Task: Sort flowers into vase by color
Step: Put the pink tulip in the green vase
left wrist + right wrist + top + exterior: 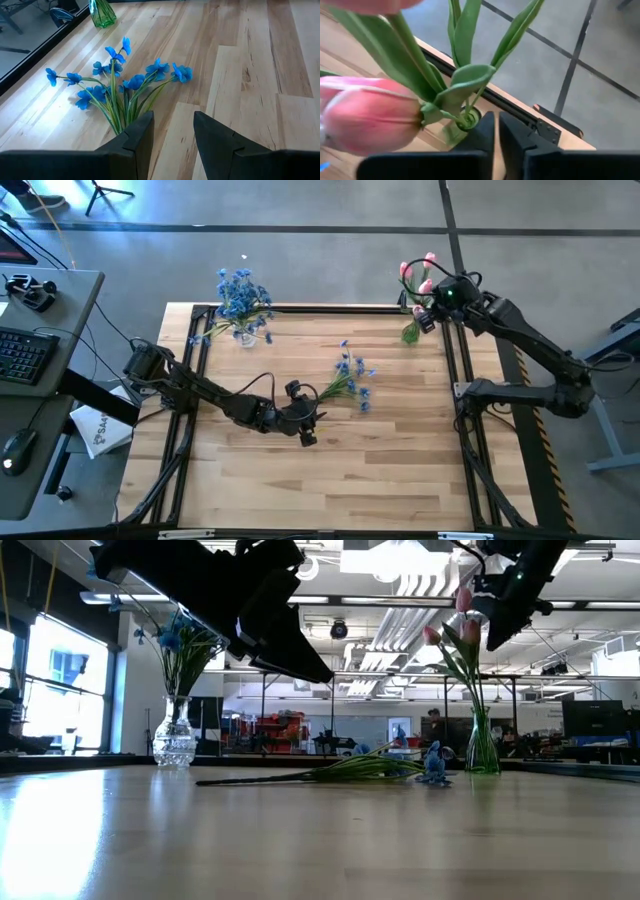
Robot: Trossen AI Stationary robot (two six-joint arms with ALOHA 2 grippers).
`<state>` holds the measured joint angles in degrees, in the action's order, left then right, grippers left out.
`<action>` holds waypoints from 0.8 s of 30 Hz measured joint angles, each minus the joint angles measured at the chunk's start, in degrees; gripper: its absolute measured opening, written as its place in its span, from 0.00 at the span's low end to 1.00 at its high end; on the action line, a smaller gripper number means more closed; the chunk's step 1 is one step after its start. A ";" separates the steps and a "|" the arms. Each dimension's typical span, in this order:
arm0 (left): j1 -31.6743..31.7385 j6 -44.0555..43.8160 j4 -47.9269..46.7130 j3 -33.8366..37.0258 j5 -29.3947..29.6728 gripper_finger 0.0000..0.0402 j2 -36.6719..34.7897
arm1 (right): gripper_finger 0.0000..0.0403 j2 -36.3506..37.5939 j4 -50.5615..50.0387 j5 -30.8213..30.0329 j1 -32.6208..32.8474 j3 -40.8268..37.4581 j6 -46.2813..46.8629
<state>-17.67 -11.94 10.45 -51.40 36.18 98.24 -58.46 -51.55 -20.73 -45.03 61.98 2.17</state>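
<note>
Hovering open-fingered, the left gripper seems just short of the blue flowers.

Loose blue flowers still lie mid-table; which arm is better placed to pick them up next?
Left. The left gripper hovers open right at the stem ends of the blue flowers, stems just ahead of its fingers. The right gripper is far off at the green vase with the pink tulips.

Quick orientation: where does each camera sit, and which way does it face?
High: overhead, slanting down; both arms, blue flowers lying mid-table.
Low: table height, level across toward the room; both arms overhead.
Left wrist: behind the open left claw, facing the blue flowers.
Right wrist: behind the right claw, above the green vase of pink tulips.
Shared: high and left wrist both show the green vase.
</note>
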 joint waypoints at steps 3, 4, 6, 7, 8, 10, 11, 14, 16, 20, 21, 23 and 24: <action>0.00 0.00 0.01 -0.02 0.00 0.32 0.02 | 0.02 1.11 -0.55 -0.02 -0.05 0.00 -1.01; 0.00 0.00 0.01 0.00 0.00 0.32 0.01 | 0.04 1.85 -0.88 -0.03 -0.05 0.00 -1.07; 0.00 -0.02 0.00 0.00 0.00 0.32 0.01 | 0.09 3.70 -0.96 0.03 -0.05 0.00 -1.06; 0.00 -0.05 -0.01 0.00 0.00 0.32 0.02 | 0.11 4.81 -0.98 0.37 -0.05 0.00 -0.94; 0.00 -0.18 -0.01 -0.01 0.00 0.32 0.02 | 0.14 6.09 -0.94 1.49 -0.05 0.00 -0.85; 0.00 -0.53 -0.01 0.00 0.00 0.32 0.02 | 0.22 8.71 -0.88 4.15 -0.05 0.21 -0.81; 0.00 -0.52 -0.01 -0.02 0.00 0.32 0.02 | 0.26 10.03 -0.40 5.94 -0.05 0.33 -0.99; 0.04 -0.52 0.00 -0.01 0.00 0.32 0.02 | 0.37 13.53 2.08 13.01 -0.05 0.42 -2.51; 0.04 -0.50 0.01 -0.02 0.00 0.32 0.02 | 0.43 15.00 4.40 16.04 -0.05 0.42 -2.61; 0.04 -0.50 0.01 0.00 0.00 0.32 0.02 | 0.48 15.76 9.80 18.11 -0.05 -0.73 -4.10; 0.04 -0.50 0.01 -0.01 0.00 0.32 0.02 | 0.47 15.75 11.05 18.33 -0.05 -1.50 -4.69; 0.04 -0.50 0.01 0.00 0.00 0.32 0.02 | 0.46 15.47 14.08 18.47 -0.05 -3.18 -5.15; 0.04 -0.50 0.01 0.00 0.00 0.32 0.02 | 0.45 15.19 15.55 18.48 -0.05 -4.05 -5.21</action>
<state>-17.63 -12.45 10.46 -51.40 36.18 98.26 -43.27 -36.01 -2.25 -45.08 57.92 -3.04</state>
